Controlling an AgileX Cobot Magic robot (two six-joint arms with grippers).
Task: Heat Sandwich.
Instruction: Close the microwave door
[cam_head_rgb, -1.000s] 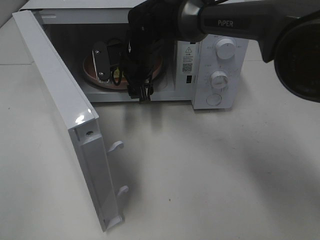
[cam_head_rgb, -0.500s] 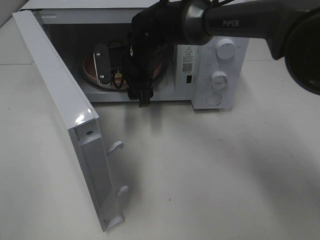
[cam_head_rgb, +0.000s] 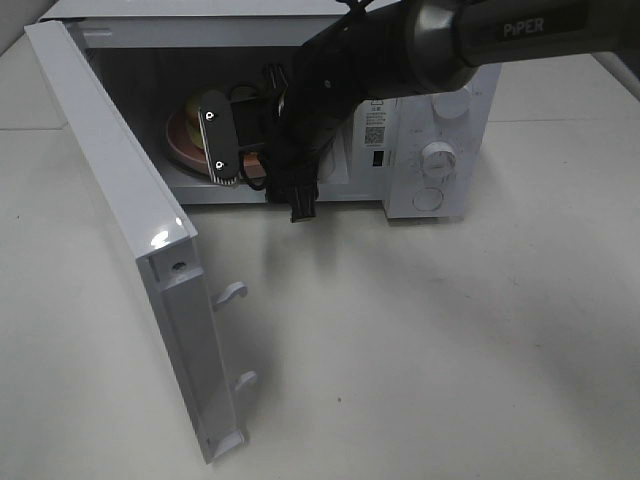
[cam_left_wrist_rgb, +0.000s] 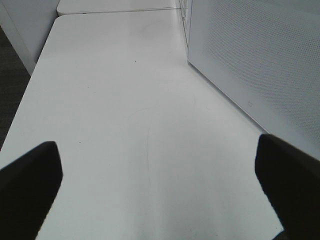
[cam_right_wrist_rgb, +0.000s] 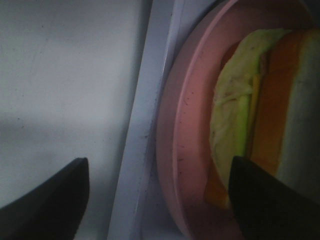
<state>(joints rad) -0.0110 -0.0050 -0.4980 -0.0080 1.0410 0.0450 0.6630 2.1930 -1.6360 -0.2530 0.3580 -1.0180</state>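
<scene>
The sandwich (cam_right_wrist_rgb: 260, 115), pale bread with yellow-green and orange layers, lies on a round pink plate (cam_right_wrist_rgb: 187, 150) inside the open microwave (cam_head_rgb: 440, 190). In the exterior high view only the plate's left part (cam_head_rgb: 180, 140) shows; my right arm hides the rest. My right gripper (cam_right_wrist_rgb: 160, 200) is open at the oven's mouth. One finger hangs over the front sill side, the other over the sandwich, and neither touches them. My right gripper (cam_head_rgb: 265, 180) holds nothing. My left gripper (cam_left_wrist_rgb: 160, 195) is open and empty above bare table beside the microwave's perforated side wall (cam_left_wrist_rgb: 260, 65).
The microwave door (cam_head_rgb: 130, 240) stands swung out toward the front left, its two latch hooks (cam_head_rgb: 232, 292) pointing inward. Two knobs (cam_head_rgb: 438, 158) sit on the control panel at the right. White tabletop (cam_head_rgb: 420, 350) stretches in front of the oven.
My right arm has swung, and its gripper has shifted slightly outward and lower at the oven mouth, uncovering more of the plate's left part and the sandwich. The jaws stay equally wide. The left arm has not moved.
</scene>
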